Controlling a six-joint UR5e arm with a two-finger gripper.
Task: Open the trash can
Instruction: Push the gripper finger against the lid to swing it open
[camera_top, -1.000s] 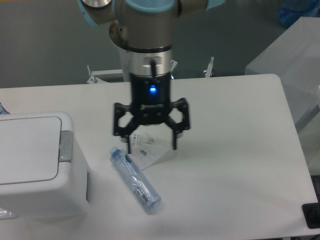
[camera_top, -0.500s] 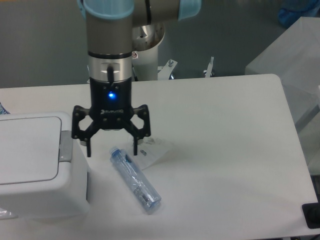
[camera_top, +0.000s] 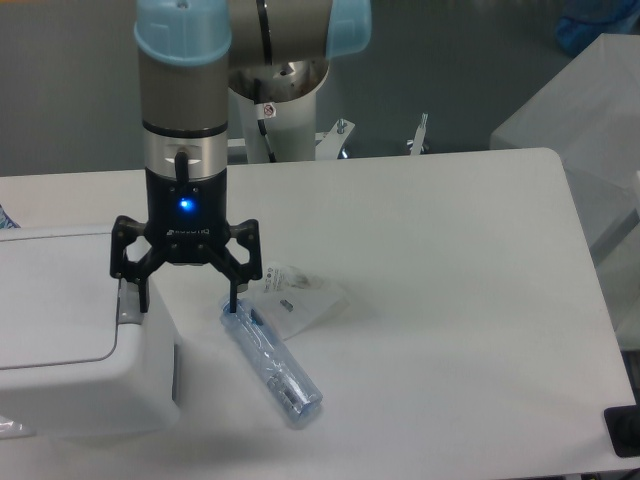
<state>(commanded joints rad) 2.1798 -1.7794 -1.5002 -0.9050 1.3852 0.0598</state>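
Note:
The trash can is a large white boxy bin at the left edge of the table, its flat lid down. Its small grey push tab sits on the right rim of the top. My gripper is open, fingers pointing down. It hangs over the bin's right edge: the left fingertip is right by the grey tab, the right fingertip is over the cap end of the bottle. It holds nothing.
A clear plastic bottle with a blue label lies on the table right of the bin. A clear plastic packet with a paper label lies behind it. A dark object sits at the table's front right corner.
My gripper has moved steadily left, from above the packet to over the bin's right edge and grey tab. It stays open. The bottle and bin have not moved.

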